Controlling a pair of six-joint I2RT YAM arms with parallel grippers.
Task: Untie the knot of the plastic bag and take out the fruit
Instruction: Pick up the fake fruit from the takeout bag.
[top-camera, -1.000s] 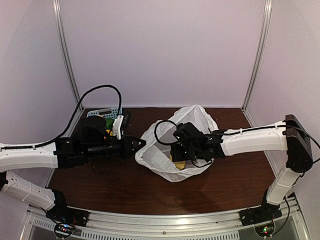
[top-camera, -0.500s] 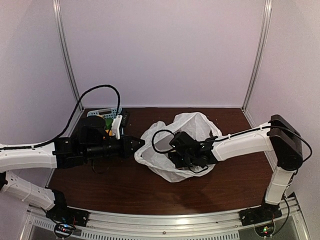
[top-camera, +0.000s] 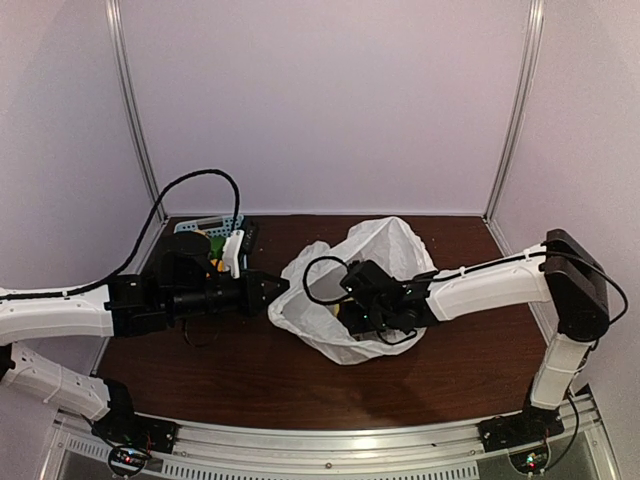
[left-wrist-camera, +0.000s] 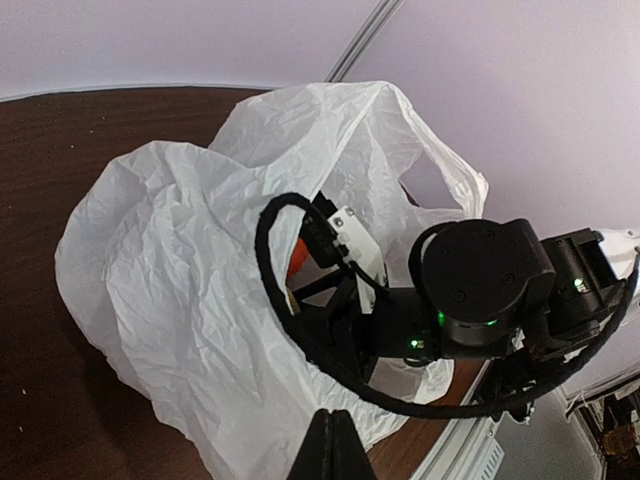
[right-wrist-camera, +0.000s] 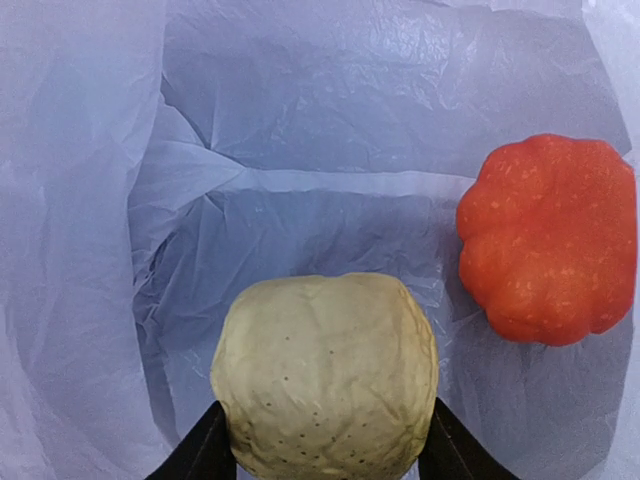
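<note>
The white plastic bag (top-camera: 385, 245) lies open at the table's middle; no knot shows. My right gripper (top-camera: 348, 312) reaches down inside it. In the right wrist view its fingers (right-wrist-camera: 212, 448) press both sides of a pale yellow-green round fruit (right-wrist-camera: 325, 380), with the gripper (right-wrist-camera: 325, 450) shut on it. A ribbed orange fruit (right-wrist-camera: 550, 240) lies on the bag's floor to the right, and a sliver of it shows in the left wrist view (left-wrist-camera: 300, 255). My left gripper (top-camera: 278, 287) is shut on nothing above the bag's left rim (left-wrist-camera: 180, 300), jaws together (left-wrist-camera: 335, 425).
A blue basket (top-camera: 205, 225) with green and yellow pieces stands at the back left, behind my left arm. The right arm's black cable (left-wrist-camera: 275, 290) loops over the bag's mouth. White walls and metal posts enclose the table.
My right gripper has pushed deeper into the bag, and the bag's top has shifted and risen a little. The left gripper has stayed in place.
</note>
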